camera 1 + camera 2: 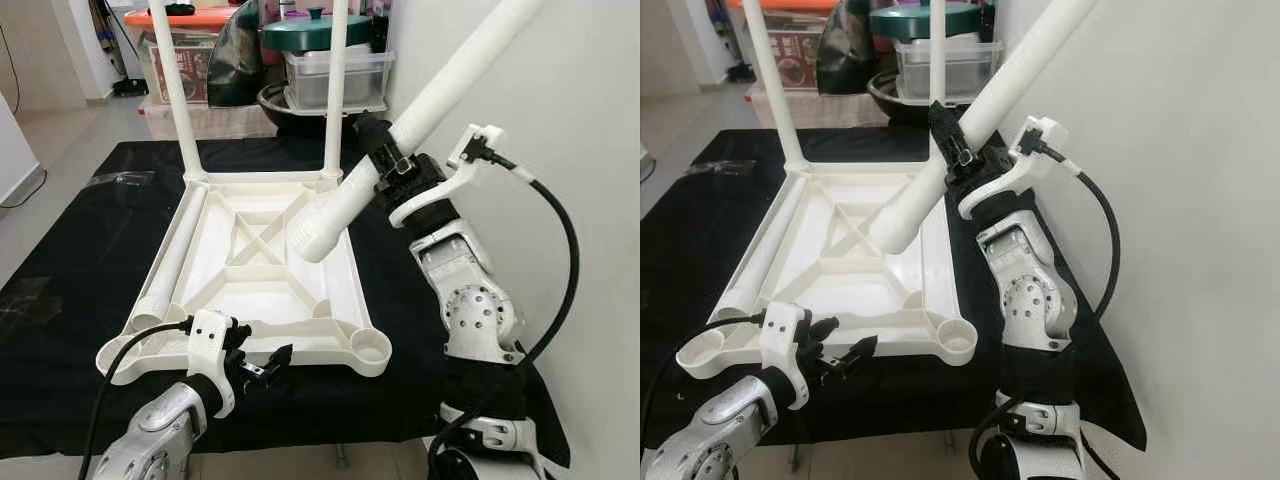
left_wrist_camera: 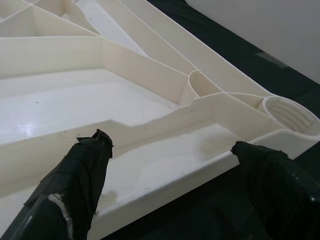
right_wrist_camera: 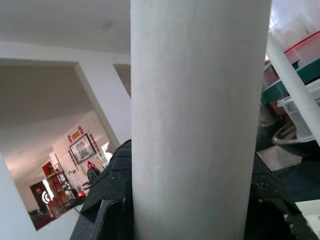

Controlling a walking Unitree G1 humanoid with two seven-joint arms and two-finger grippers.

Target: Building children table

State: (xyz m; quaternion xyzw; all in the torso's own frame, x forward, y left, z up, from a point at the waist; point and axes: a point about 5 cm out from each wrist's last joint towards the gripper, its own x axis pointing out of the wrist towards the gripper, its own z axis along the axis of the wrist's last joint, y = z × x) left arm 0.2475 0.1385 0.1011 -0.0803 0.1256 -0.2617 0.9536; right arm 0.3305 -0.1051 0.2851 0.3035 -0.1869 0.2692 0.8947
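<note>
A white plastic tabletop (image 1: pixel 215 290) lies upside down on a black cloth. Two white legs (image 1: pixel 174 90) stand upright in its far corner sockets. A third leg (image 1: pixel 172 262) lies loose along the tabletop's left side. My right gripper (image 1: pixel 385 155) is shut on a fourth white leg (image 1: pixel 420 110), held slanted above the tabletop's right side, its lower end over the ribs. The near right socket (image 1: pixel 371 347) stands open. My left gripper (image 1: pixel 262 366) is open at the tabletop's near edge (image 2: pixel 165 175), fingers (image 2: pixel 80 175) spread with nothing between them.
The black cloth (image 1: pixel 70 250) covers a low surface. Behind it stand clear storage boxes (image 1: pixel 335 75), a box with an orange lid (image 1: pixel 180 20) and a black bag (image 1: pixel 235 60). A white wall (image 1: pixel 580 150) runs close along the right side.
</note>
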